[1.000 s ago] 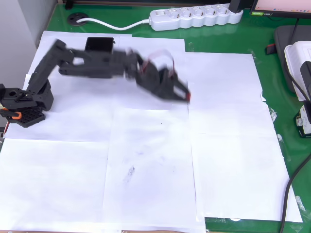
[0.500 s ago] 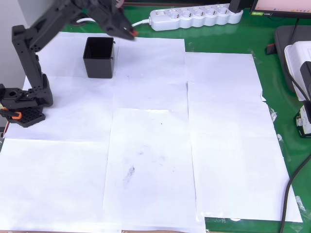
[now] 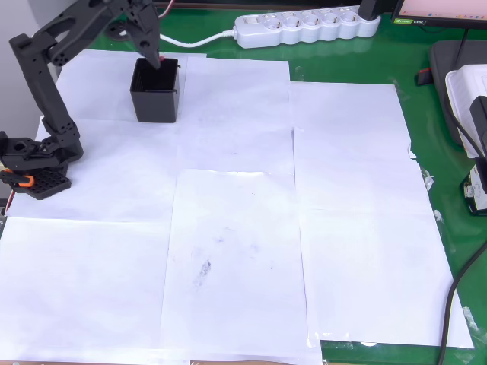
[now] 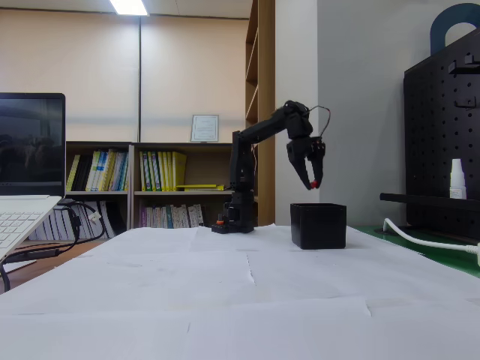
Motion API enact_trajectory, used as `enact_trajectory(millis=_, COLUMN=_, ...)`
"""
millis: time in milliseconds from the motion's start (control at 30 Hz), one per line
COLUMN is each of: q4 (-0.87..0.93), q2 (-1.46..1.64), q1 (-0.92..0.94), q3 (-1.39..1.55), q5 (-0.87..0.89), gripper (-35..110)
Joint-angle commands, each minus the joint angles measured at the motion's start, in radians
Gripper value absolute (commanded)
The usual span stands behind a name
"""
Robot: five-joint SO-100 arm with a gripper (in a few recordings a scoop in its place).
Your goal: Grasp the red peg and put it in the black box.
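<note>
White paper sheets (image 3: 236,228) cover a green worktop (image 3: 342,61), with a bookshelf (image 4: 161,184) and a pale wall behind in the fixed view.

Red peg (image 4: 314,183): a tiny dark red piece pinched at the very tips of the pincer (image 4: 313,178). In the overhead view it shows as a small red spot (image 3: 160,60) at the pincer's end (image 3: 157,58), over the far rim of the black box (image 3: 156,91). In the fixed view the peg hangs above the open top of the box (image 4: 319,225), clear of the rim and not touching it.

Handling judgement: the peg is far smaller than the jaws, so it is likely very light and rigid. Its rounded shape gives little contact area, so it may slip or roll out under uneven pressure. The current hold, across the peg's middle at the fingertips, appears the only practical one. Once released it should fall freely; a light, hard piece may bounce, but the tall straight walls should contain it.

Pincer state: closed on the peg, jaws pointing steeply down.

Outward: the box stands upright on the paper near the worktop's far left corner in the overhead view. The arm's base (image 3: 34,163) sits nearby at the left edge. A white power strip (image 3: 304,24) lies beyond the box along the back edge.
</note>
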Motion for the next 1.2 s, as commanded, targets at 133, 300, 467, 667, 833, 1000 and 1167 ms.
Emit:
enact_trajectory(millis=133, q4=-0.015, q2=0.018, q1=0.015, q3=0.000, q5=-0.055, gripper=38)
enact_trajectory(millis=300, q4=0.011, q2=0.012, q1=0.031, q3=0.011, q5=-0.101, gripper=38)
enact_trajectory(millis=467, q4=0.104, q2=-0.080, q1=0.098, q3=0.100, q5=-0.097, gripper=0)
enact_trajectory(millis=667, q4=0.229, q2=-0.440, q1=0.413, q3=-0.011, q5=-0.474, gripper=0)
enact_trajectory(millis=833, q4=-0.192, q2=-0.785, q1=0.715, q3=-0.719, q5=-0.680, gripper=0)
enact_trajectory(millis=1000, q4=-0.713, q2=-0.816, q1=0.784, q3=-1.318, q5=-0.687, gripper=0)
enact_trajectory(millis=1167, q4=-0.541, q2=-1.114, q1=0.784, q3=-1.563, q5=-0.698, gripper=0)
